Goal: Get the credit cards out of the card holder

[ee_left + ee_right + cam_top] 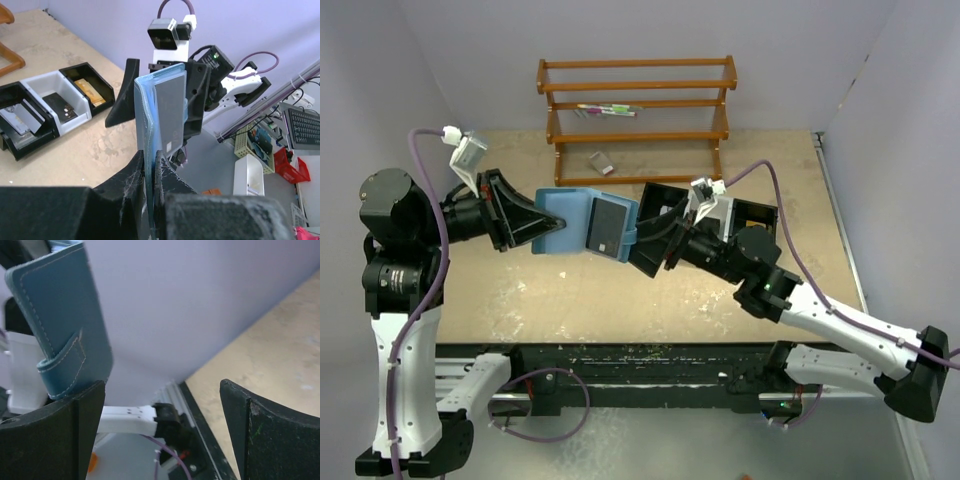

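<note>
Currently the left pincer is clenched on the card holder at its 9 o'clock edge, holding it aloft over the desk so a dark credit card lies exposed. At 3 o'clock the right pincer stands released, jaws wide, seemingly poised to draw that card out.

My left tool hides part of the card holder's left edge; the right wrist view cuts off its top. My right arm half-covers the tray.
</note>
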Motion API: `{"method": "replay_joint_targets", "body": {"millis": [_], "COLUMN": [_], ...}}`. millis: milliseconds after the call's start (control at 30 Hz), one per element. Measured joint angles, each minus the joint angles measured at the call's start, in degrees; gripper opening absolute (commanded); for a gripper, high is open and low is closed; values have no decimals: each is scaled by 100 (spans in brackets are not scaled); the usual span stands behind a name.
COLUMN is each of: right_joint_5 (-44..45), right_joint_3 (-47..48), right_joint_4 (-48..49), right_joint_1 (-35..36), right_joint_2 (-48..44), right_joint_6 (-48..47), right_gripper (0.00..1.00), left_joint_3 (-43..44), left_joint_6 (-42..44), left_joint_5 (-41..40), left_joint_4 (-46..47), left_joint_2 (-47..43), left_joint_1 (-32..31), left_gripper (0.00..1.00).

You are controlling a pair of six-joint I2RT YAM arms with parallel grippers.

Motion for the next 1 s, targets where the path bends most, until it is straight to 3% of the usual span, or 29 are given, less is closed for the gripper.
{"method": "replay_joint_targets", "body": {"millis": [233,433,733,867,933,1000], "right_joint_5": [-76,-68,-66,-15,13,50], "right_joint_3": [-544,-1045,-813,-610,-481,-295], "right_joint_4": [1419,1731,2022,2151,2214,2216], "right_joint_1": [208,332,704,715,715,715], "right_joint_2": [90,-216,-74,48,114,199], "right_joint_6": [372,468,188,162,157,162], "right_gripper": [92,92,88,74,60,38], "left_joint_3": [7,35,63,83,83,79], "left_joint_6": [-483,-680,-837,-876,-879,-879], "left_joint_5": [42,46,70,136,186,232], "left_joint_4": [522,715,820,852,861,863], "left_joint_2": [20,24,28,24,20,11], "left_joint_1": [0,2,0,0,0,0], "left_gripper": [0,0,0,0,3,11]}}
